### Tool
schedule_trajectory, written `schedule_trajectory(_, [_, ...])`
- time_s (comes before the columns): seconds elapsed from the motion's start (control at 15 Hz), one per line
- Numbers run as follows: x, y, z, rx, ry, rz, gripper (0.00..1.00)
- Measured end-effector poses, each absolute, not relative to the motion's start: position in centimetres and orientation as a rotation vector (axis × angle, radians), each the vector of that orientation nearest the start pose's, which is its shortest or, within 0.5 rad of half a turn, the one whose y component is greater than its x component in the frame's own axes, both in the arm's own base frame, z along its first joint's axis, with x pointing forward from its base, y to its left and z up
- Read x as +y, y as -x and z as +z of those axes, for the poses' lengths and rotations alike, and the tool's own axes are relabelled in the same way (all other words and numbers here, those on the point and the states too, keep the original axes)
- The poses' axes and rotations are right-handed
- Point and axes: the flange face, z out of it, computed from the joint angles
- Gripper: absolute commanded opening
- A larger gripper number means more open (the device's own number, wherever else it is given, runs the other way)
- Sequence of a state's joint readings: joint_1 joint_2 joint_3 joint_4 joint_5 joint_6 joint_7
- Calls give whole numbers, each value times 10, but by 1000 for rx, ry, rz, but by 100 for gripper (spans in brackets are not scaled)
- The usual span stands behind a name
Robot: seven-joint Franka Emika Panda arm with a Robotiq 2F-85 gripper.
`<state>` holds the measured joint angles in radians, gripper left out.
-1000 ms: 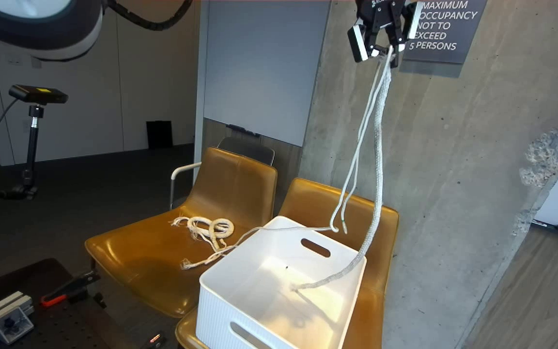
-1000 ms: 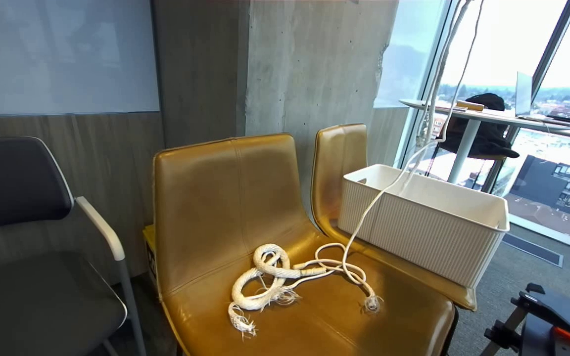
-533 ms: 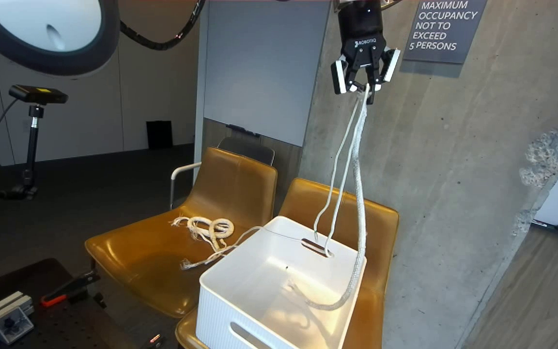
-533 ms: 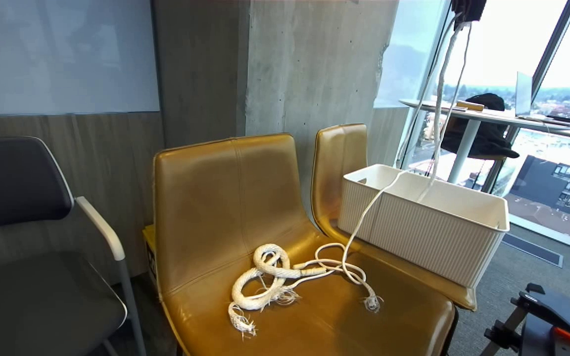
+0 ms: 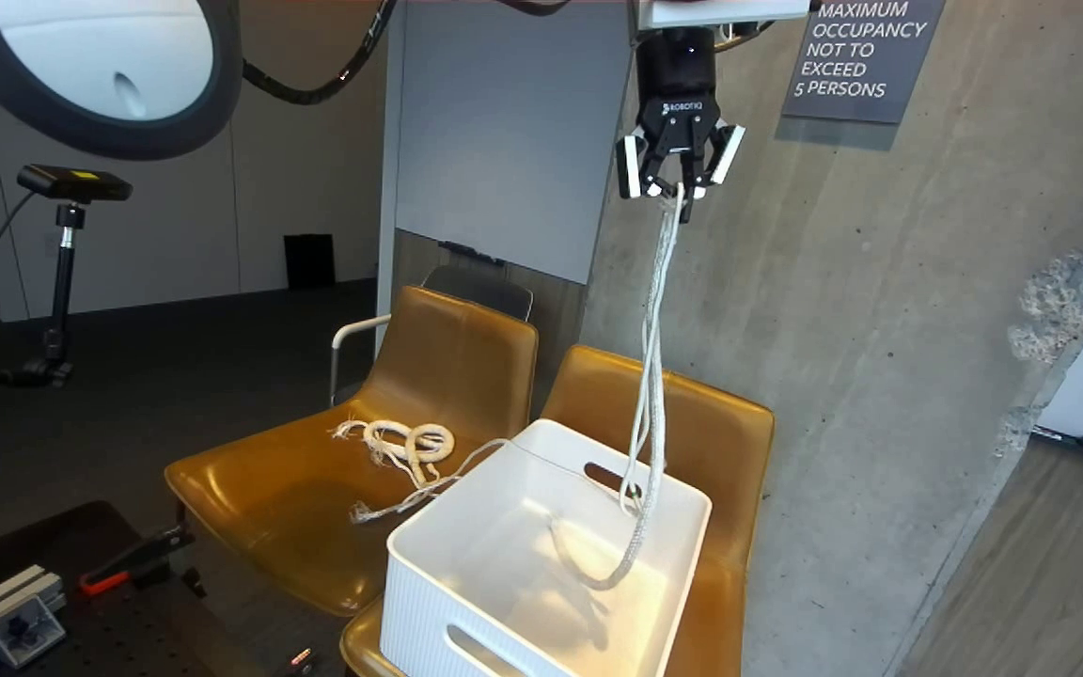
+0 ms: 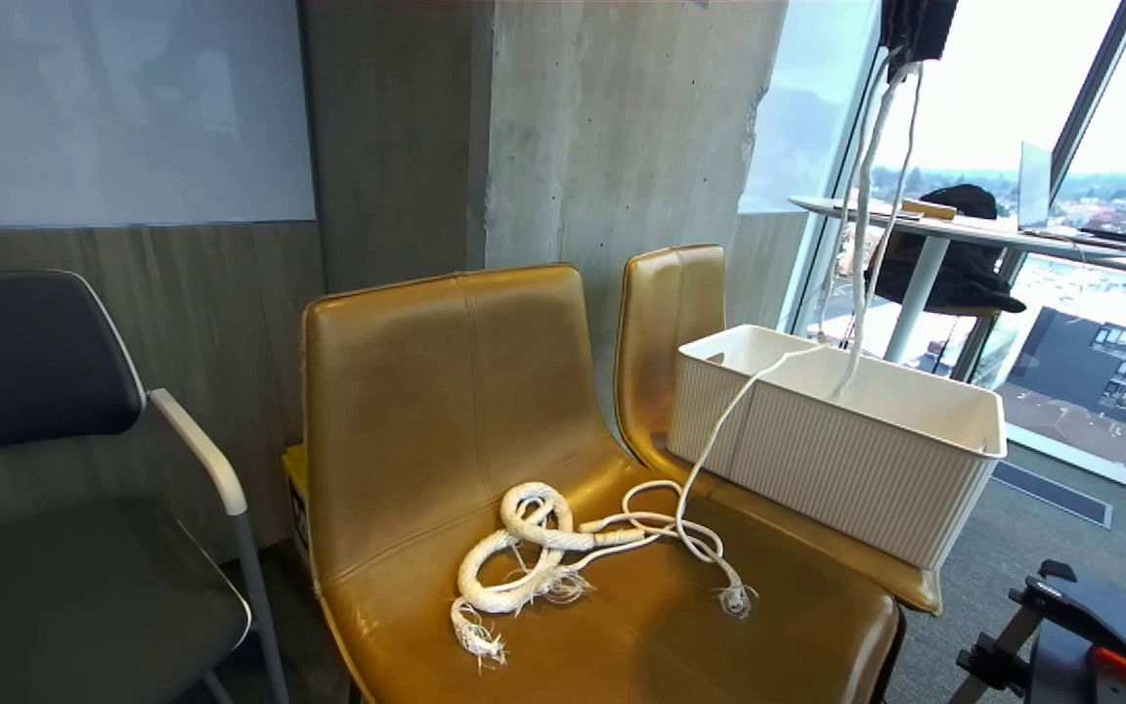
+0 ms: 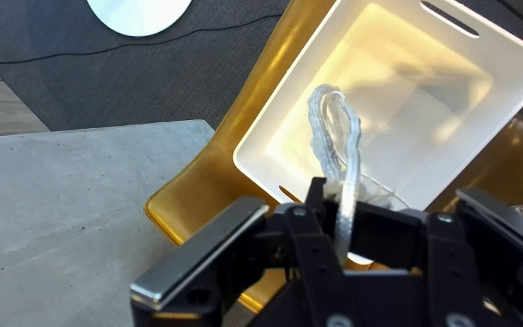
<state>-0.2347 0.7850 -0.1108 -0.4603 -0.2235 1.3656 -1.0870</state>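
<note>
Rope [image 5: 657, 414] hangs from your gripper [image 5: 678, 194].
You pinch it tight (its fat part curls inside the white bin [image 5: 433, 597]).

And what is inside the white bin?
A thick white rope hangs inside the bin from the gripper; whether it touches the bottom, or thinner strands reach inside, I cannot tell. In the wrist view, the gripper covers one bin end.

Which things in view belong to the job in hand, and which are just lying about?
In the job:
hanging rope, held by the fingers
white bin below
coiled rope on a seat, probably

Lying about, it seems:
laptop
gray chair
black-and-orange tool
</note>
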Motion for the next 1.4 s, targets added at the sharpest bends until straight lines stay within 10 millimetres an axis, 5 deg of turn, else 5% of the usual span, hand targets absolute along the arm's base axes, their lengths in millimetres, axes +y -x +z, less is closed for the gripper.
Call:
schedule_trajectory(0.27, [-202,-689,596,-1252,3160,203,0])
schedule_trajectory(0.33, [-200,-690,592,-1254,3149,217,7])
schedule_trajectory(0.4, [-200,-691,587,-1252,3139,232,26])
schedule_trajectory(0.93, [-209,-692,559,-1210,3075,292,84])
schedule_trajectory(1.13, [-180,-700,561,-1309,2993,201,100])
schedule_trajectory(1.4, [-120,-714,558,-1581,2816,150,100])
